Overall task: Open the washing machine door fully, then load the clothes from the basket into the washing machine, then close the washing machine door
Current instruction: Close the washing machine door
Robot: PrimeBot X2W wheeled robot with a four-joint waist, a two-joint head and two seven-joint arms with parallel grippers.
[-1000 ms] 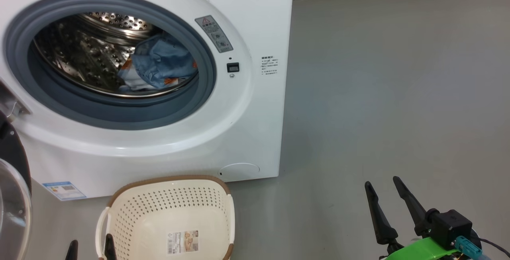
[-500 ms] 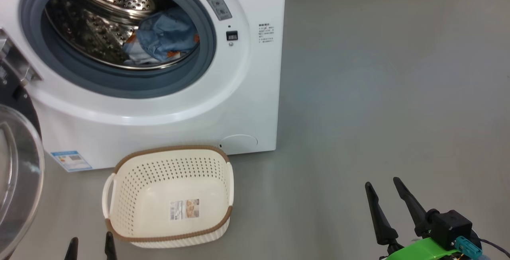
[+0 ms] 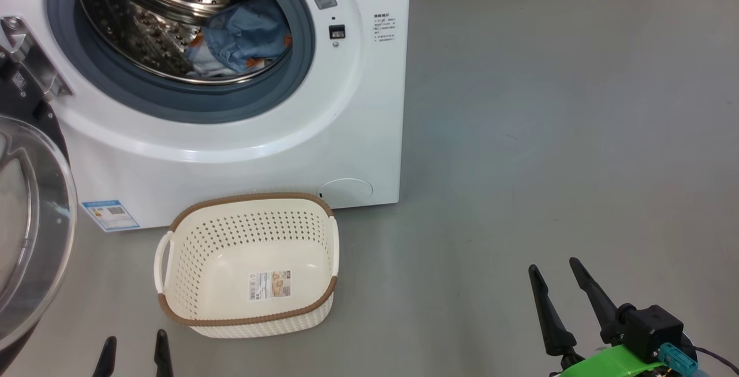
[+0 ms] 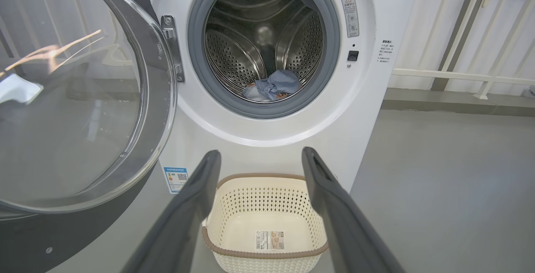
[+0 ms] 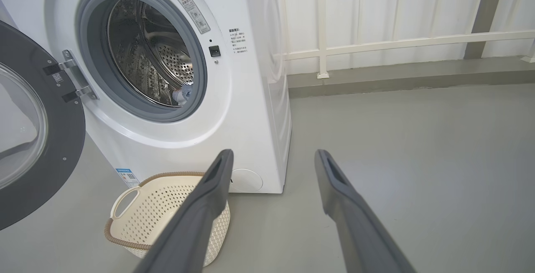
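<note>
You just rolled back from the washer: basket (image 3: pixel 248 198) empty by washing machine (image 3: pixel 358 134), clothes (image 3: pixel 245 39) seemingly all in drum (image 3: pixel 144 36), left gripper (image 3: pixel 135 339) & right gripper (image 3: pixel 552 264) splayed, empty; open door (image 3: pixel 34 221) needs shutting.

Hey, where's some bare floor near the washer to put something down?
Widest free patch: the grey floor right of the white front-loading washing machine, ahead of the right gripper. Crowded on the left: the empty cream perforated plastic basket sits before the machine, the open black-rimmed round glass door beside it, a narrow floor strip between them.
</note>
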